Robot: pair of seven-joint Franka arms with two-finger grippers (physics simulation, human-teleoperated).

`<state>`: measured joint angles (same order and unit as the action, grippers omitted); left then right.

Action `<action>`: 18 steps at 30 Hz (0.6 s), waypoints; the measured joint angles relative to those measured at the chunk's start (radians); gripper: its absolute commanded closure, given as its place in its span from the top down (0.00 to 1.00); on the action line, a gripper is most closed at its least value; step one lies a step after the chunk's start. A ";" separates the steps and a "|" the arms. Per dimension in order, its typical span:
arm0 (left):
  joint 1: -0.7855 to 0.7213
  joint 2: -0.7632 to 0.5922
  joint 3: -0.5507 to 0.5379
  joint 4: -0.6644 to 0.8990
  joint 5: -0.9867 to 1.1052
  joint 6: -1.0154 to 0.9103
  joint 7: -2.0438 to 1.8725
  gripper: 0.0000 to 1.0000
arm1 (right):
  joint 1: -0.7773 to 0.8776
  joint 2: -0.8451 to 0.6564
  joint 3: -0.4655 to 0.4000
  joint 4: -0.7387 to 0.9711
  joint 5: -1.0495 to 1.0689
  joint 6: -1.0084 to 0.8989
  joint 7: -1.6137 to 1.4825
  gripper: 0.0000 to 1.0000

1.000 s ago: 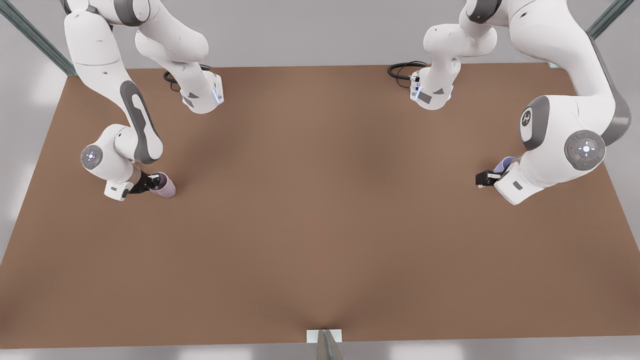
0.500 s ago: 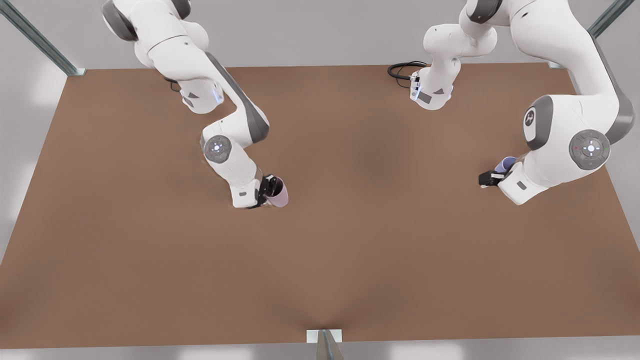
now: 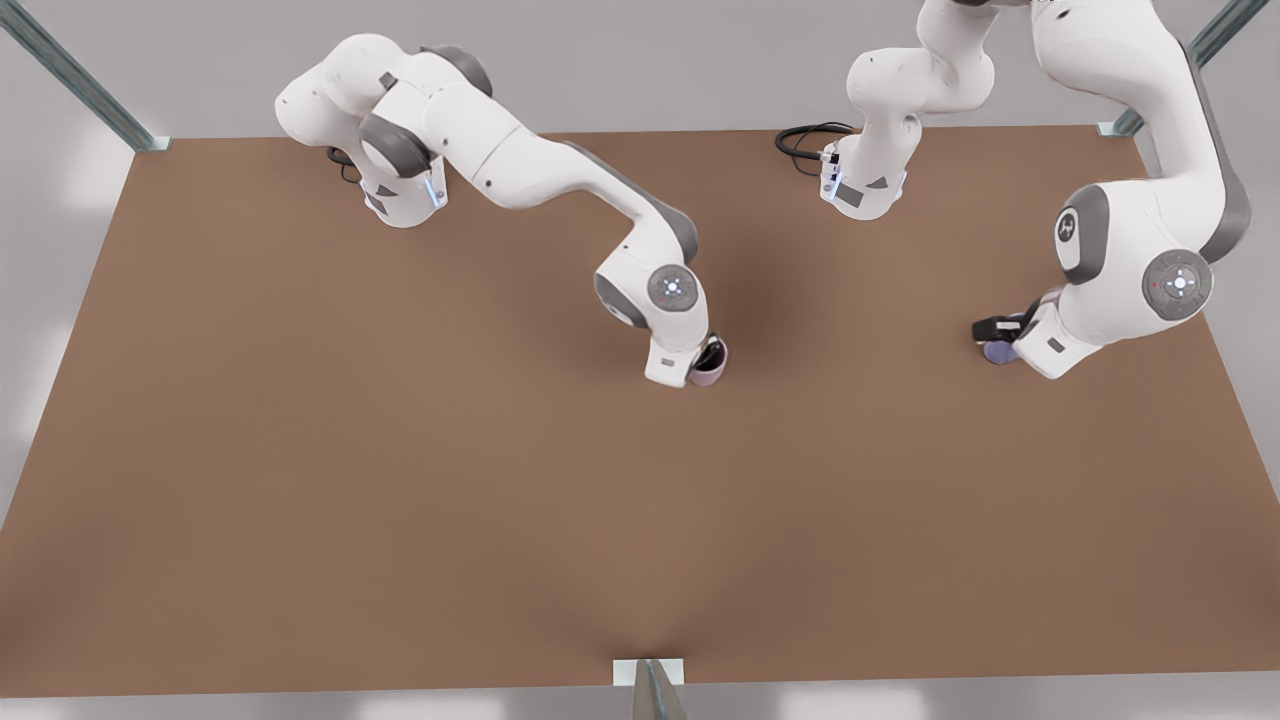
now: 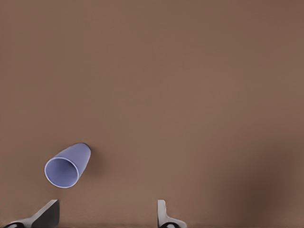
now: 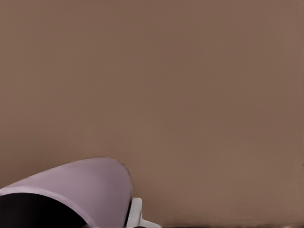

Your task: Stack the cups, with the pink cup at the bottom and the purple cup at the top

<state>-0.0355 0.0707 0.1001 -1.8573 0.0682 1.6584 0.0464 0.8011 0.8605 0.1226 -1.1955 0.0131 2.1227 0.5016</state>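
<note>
Right gripper (image 3: pixel 703 365) grips the pink cup (image 3: pixel 710 372) near the brown table's (image 3: pixel 400 480) centre; left gripper (image 4: pixel 107 213), fingers spread wide, hovers above the purple cup (image 4: pixel 68 165) far right

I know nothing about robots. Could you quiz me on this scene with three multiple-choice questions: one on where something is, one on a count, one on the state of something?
1. Where on the table is the pink cup in the front view?
A. Near the middle
B. At the front view's far left edge
C. Beside the purple cup

2. How many cups are there?
A. One
B. Two
C. Four

3. How does the left gripper stand?
A. Shut on the purple cup
B. Shut on nothing
C. Open, with the purple cup outside its fingers

Answers:
1. A: the right gripper holds the pink cup near the table's centre, far from the purple one at the front view's right.
2. B: one pink, one purple.
3. C: the left wrist view shows the fingers wide apart and the cup off to one side.
</note>
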 measured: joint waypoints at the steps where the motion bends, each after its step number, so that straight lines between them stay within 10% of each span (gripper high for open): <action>1: 0.003 -0.004 0.017 -0.046 0.000 0.041 0.000 1.00 | 0.001 0.008 -0.002 0.003 -0.004 -0.007 0.041 0.21; 18: 0.059 0.111 0.165 -0.255 0.000 0.457 0.009 1.00 | 0.008 0.078 -0.009 0.117 -0.008 -0.055 0.487 0.31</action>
<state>0.0234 0.1821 0.2650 -2.1124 0.0679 2.1152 0.0549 0.8094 0.9389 0.1136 -1.0786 0.0052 2.0680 0.9889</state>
